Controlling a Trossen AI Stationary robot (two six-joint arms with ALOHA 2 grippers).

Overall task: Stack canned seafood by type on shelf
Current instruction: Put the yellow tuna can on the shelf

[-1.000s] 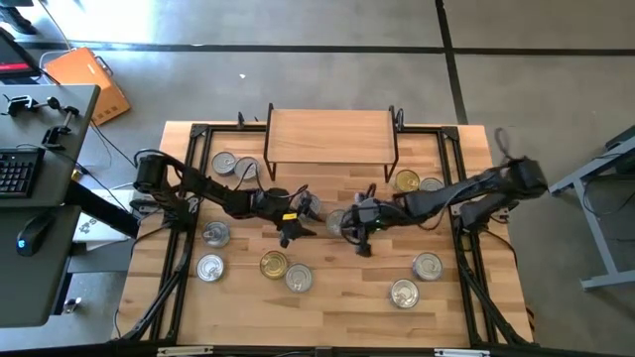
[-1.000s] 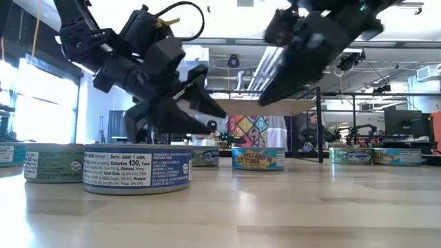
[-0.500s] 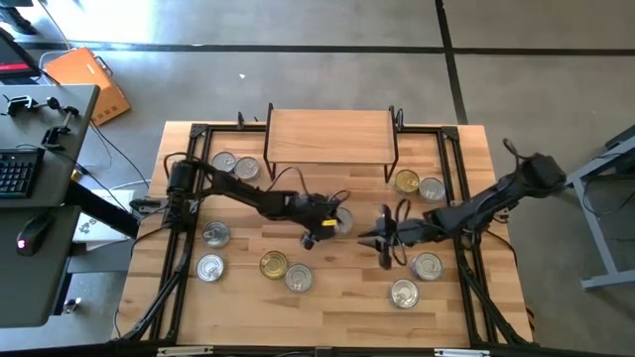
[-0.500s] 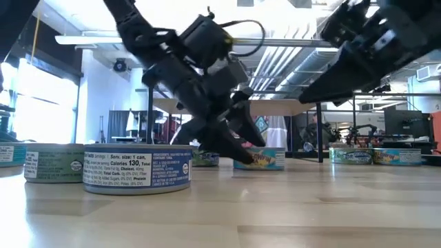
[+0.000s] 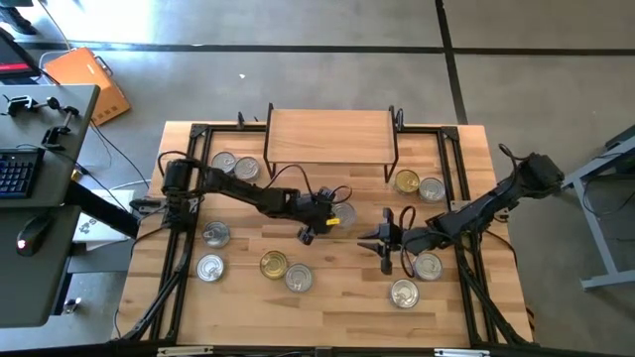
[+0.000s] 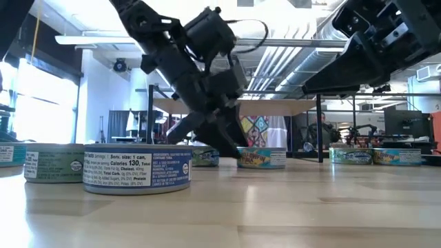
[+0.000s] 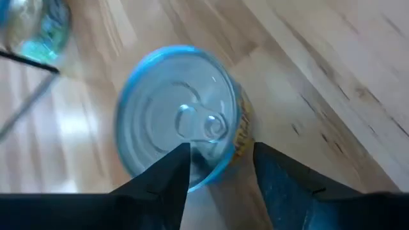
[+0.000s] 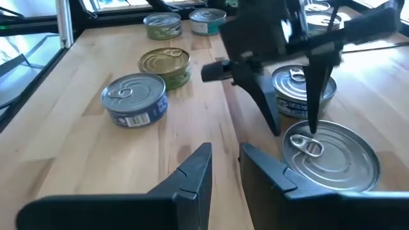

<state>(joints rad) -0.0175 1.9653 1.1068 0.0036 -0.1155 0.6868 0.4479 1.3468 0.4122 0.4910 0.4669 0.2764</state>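
Since approx half a sec back, L arm has barely shifted: left gripper (image 5: 332, 215) stays down over the silver-lidded tin (image 5: 342, 214) just in front of the shelf (image 5: 330, 135), fingers narrower than they were. R arm has pulled a bit further out and away from the shelf; right gripper (image 5: 387, 239) now sits near the tin (image 5: 428, 266) on its own side.

Step in hand, judging by the pics: L arm picking its first tin off the table (image 5: 337, 307) for stacking. Shelf top bare, so task is barely begun. In the left wrist view the fingers (image 7: 167, 181) straddle the rim of the blue-edged tin (image 7: 181, 116), partly open, closing round it but grip not yet firm – can't say it's held. Next move calls for: finish the squeeze, lift clear, carry back to the shelf top, set down flat, w/ same-type tins to go on top.

Pose: L arm reaches from its base at the table's left edge, well in front of the shelf, wrist tipped steeply down onto the tin; low view shows the claw tip (image 6: 231, 148) right at the tin (image 6: 260, 158). R arm stretches low across from the right edge, fingers (image 8: 192, 169) narrow w/ a slim gap, holding nothing, hovering above the wood. Other tins lie scattered beside and in front of the shelf, incl. a gold-lidded one (image 5: 274, 264).
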